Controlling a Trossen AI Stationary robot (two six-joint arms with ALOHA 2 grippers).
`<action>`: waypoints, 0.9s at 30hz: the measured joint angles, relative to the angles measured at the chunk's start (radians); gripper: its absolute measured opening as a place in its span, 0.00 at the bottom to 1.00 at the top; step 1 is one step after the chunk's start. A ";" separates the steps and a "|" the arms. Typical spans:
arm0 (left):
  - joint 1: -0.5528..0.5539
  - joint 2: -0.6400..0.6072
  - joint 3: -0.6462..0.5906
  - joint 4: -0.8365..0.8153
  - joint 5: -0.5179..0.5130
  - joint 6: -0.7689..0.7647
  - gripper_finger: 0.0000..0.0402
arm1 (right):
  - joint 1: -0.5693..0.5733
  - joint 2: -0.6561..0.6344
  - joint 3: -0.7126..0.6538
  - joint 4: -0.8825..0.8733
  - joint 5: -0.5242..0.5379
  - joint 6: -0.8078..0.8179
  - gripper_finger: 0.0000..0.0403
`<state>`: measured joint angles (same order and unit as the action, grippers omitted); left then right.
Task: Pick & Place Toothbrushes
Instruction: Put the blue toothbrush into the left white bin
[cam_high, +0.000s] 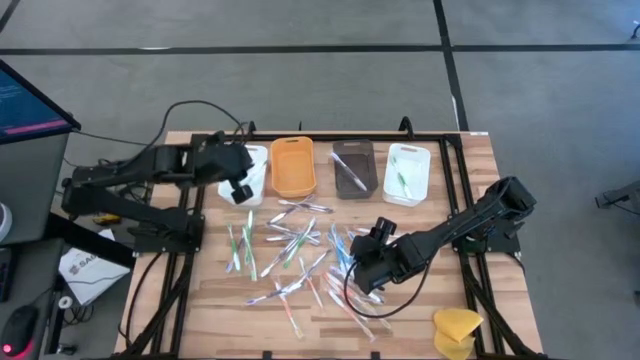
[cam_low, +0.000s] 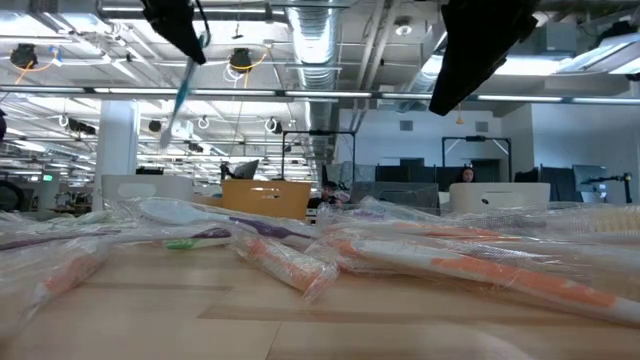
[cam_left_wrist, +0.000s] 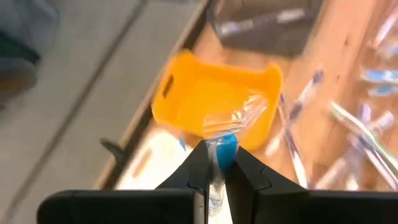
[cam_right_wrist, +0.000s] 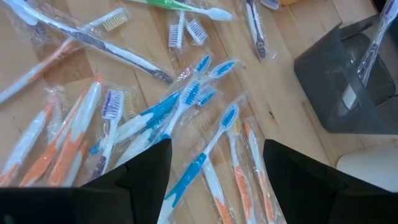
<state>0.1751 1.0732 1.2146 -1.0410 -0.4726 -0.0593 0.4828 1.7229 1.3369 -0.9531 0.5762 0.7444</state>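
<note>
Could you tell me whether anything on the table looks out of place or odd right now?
Only the yellow sponge-like lump at the table's near right corner: it is neither a toothbrush nor a tray. The wrapped toothbrushes lie scattered loosely, awaiting sorting.

A: Where is there room on the worktop (cam_high: 470, 160)?

B: Bare wood shows along the near left edge and the right side, apart from the yellow sponge (cam_high: 456, 329) at the near right corner. The middle is littered with toothbrushes (cam_high: 290, 240), many overlapping

A: And the far edge?

B: Four trays stand in a row there, close together: white tray (cam_high: 252, 172), orange tray (cam_high: 293, 167), dark tray (cam_high: 352, 169), second white tray (cam_high: 407, 174). The left pincer (cam_high: 240, 190) hangs over the first, gripping a blue toothbrush (cam_left_wrist: 224, 151)

A: The right side?

B: The right pincer (cam_high: 362, 262), spread wide, sits low over the pile, its arm slanting across from the right edge
</note>
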 joint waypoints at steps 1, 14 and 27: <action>0.027 0.009 0.006 -0.007 0.024 -0.001 0.05 | 0.000 0.000 0.000 0.001 0.000 0.000 0.62; 0.503 0.183 0.034 -0.027 0.415 0.088 0.05 | -0.010 0.000 0.000 0.019 0.010 -0.021 0.62; 0.595 0.374 0.043 -0.104 0.507 0.126 0.05 | -0.022 0.000 0.000 0.018 0.050 -0.047 0.62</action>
<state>0.7700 1.4476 1.2579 -1.1446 0.0345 0.0669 0.4610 1.7229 1.3369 -0.9348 0.6266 0.6975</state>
